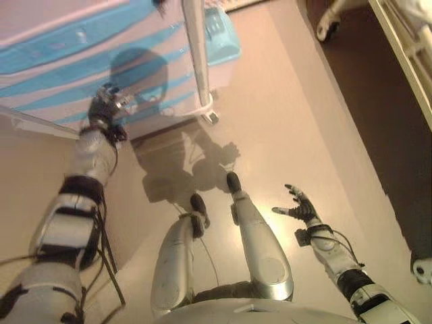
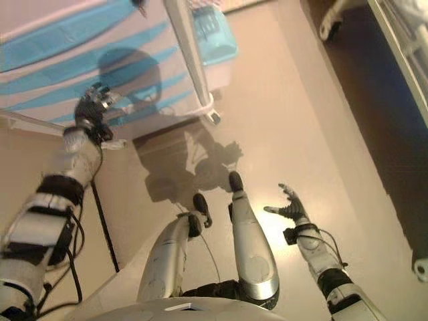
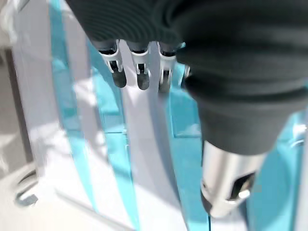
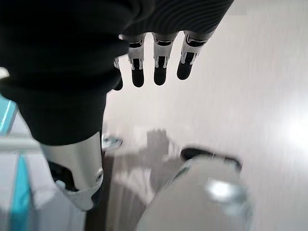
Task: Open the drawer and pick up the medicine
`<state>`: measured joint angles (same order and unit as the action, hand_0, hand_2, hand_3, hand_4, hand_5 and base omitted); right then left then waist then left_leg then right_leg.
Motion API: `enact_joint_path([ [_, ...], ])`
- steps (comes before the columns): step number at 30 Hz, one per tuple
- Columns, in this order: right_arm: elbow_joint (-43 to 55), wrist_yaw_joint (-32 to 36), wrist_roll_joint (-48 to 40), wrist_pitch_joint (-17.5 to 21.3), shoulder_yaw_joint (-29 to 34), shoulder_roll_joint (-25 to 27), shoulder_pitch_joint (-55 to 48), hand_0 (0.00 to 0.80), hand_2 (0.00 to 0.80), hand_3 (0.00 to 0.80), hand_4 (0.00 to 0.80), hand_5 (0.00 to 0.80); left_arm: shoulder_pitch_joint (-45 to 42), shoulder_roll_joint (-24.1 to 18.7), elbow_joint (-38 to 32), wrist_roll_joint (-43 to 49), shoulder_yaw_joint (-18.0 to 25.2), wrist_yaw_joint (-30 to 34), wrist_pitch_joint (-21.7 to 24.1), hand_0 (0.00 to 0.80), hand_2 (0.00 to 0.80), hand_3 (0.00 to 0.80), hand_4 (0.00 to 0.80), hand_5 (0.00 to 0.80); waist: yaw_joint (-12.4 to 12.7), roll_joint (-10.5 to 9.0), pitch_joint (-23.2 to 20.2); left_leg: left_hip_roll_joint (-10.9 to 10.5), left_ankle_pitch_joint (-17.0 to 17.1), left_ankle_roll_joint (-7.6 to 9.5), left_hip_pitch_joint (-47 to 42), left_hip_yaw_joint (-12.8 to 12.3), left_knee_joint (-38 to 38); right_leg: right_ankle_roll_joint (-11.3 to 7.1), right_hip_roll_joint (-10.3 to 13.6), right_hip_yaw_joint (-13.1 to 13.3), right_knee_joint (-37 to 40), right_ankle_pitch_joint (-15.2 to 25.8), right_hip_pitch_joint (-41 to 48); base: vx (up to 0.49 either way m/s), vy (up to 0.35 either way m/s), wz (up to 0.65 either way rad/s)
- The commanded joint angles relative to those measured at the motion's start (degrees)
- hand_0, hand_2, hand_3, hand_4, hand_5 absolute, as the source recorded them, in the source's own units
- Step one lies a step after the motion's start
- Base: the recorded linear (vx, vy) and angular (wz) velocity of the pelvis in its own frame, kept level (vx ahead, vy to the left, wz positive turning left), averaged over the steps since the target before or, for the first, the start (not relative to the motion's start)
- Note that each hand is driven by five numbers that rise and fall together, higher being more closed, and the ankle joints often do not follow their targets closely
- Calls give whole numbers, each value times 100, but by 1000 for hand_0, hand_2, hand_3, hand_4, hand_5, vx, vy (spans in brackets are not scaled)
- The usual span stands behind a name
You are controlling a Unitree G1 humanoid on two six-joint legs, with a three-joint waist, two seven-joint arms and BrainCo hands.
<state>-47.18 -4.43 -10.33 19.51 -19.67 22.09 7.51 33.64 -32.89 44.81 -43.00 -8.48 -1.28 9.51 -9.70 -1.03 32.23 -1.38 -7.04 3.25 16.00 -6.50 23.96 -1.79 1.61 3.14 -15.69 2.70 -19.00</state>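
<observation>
A white drawer cabinet (image 1: 61,67) with light-blue strips across its drawer fronts stands at the upper left, and all its drawers look closed. My left hand (image 1: 106,104) is raised against the lower drawer fronts. In the left wrist view its fingers (image 3: 139,72) are straight, close to a blue strip (image 3: 185,120), with nothing held. Low on the right, my right hand (image 1: 299,206) hangs over the bare floor, fingers (image 4: 159,67) spread and empty. No medicine shows in any view.
A white pole (image 1: 197,47) ends in a caster (image 1: 212,116) at the cabinet's right corner. A light-blue bin (image 1: 223,34) sits behind it. A dark floor area (image 1: 378,101) and a pale bed frame (image 1: 405,47) fill the right side.
</observation>
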Motion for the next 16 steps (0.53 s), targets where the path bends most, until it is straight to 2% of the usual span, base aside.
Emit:
enact_joint_path([
  [1,-286,413,-266,79,324,-98,-293,0,0,0,0,0,-993,364,103,131,226,487,570,0,0,0,0,0,338,61,-871,-370,-40,-42,-728,207,-1067,-135,133,-214,208,-441,582,94,-189,45],
  [4,-686,544,-155,21,491,-242,-461,0,0,0,0,0,-1827,985,396,348,330,782,699,0,0,0,0,0,550,80,-1267,-355,132,-127,-1195,420,-1568,-139,130,-453,686,-401,1201,116,-186,37],
  [6,-875,588,-116,-26,555,-297,-504,0,0,0,0,0,-2086,1212,599,507,415,846,696,0,0,0,0,0,620,95,-1410,-332,204,-159,-1373,502,-1748,-125,110,-552,835,-389,1417,76,-132,43],
  [9,-1420,669,-17,-144,788,-493,-598,0,0,0,0,0,-2719,1663,1366,1144,558,530,836,0,0,0,0,0,842,75,-1860,-264,373,-261,-1663,635,-2132,-106,56,-768,1231,-310,1823,68,-141,36],
  [10,-1470,682,28,-143,816,-507,-612,0,0,0,0,0,-2778,1687,1429,1287,559,441,786,0,0,0,0,0,863,72,-1903,-261,395,-273,-1695,647,-2176,-104,46,-785,1282,-292,1865,28,-90,36],
  [12,-1760,747,152,-129,882,-579,-628,0,0,0,0,0,-3036,1774,1920,1744,538,587,819,0,0,0,0,0,963,42,-2092,-232,469,-332,-1821,607,-2382,-119,16,-924,1548,-231,2065,-32,-65,32],
  [16,-2014,756,329,-166,911,-655,-582,0,0,0,0,0,-3249,1875,2429,2101,423,1025,806,0,0,0,0,0,1047,11,-2257,-228,477,-362,-1952,603,-2495,-136,11,-1045,1730,-210,2251,-31,-26,21],
])
